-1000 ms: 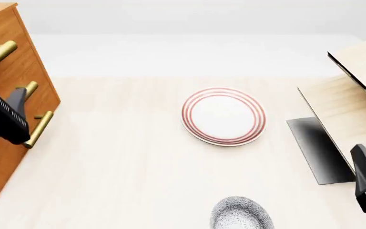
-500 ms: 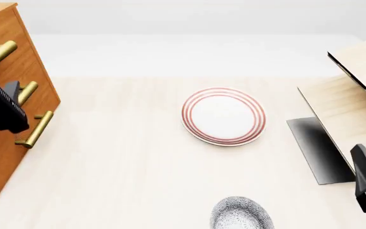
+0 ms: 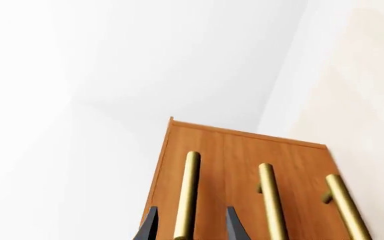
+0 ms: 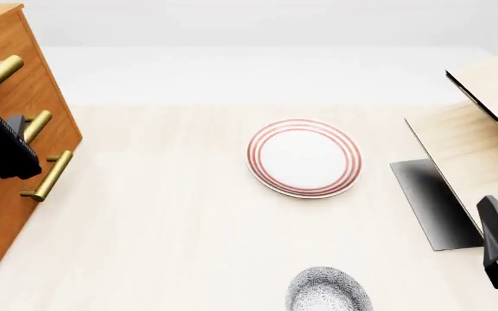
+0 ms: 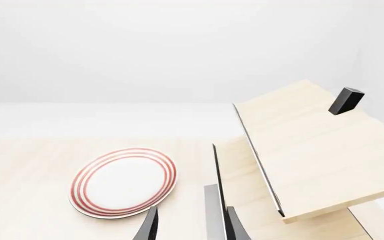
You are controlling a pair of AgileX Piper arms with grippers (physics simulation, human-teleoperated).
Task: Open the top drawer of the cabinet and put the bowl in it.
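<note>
The orange-brown cabinet [image 4: 15, 194] stands at the table's left edge with all three drawers pushed in. My left gripper [image 3: 192, 222] is open, its two dark fingers on either side of the top drawer's brass handle [image 3: 187, 195], not closed on it. In the front view that handle [image 4: 0, 71] sits at the upper left, with the arm's black wrist [image 4: 2, 152] below it. The speckled grey-and-white bowl [image 4: 329, 291] rests at the near table edge, partly cut off. My right gripper [image 5: 190, 225] hangs open and empty, far right of the bowl.
A white plate with red rings [image 4: 303, 157] lies mid-table beyond the bowl. At the right stands a pale wooden structure [image 4: 482, 123] with a dark panel [image 4: 430, 201] at its foot. Two lower brass handles [image 4: 48, 175] stick out from the cabinet front.
The left gripper rose along the cabinet front to the top handle, then settled slightly lower. The right arm, bowl and plate have not moved.
</note>
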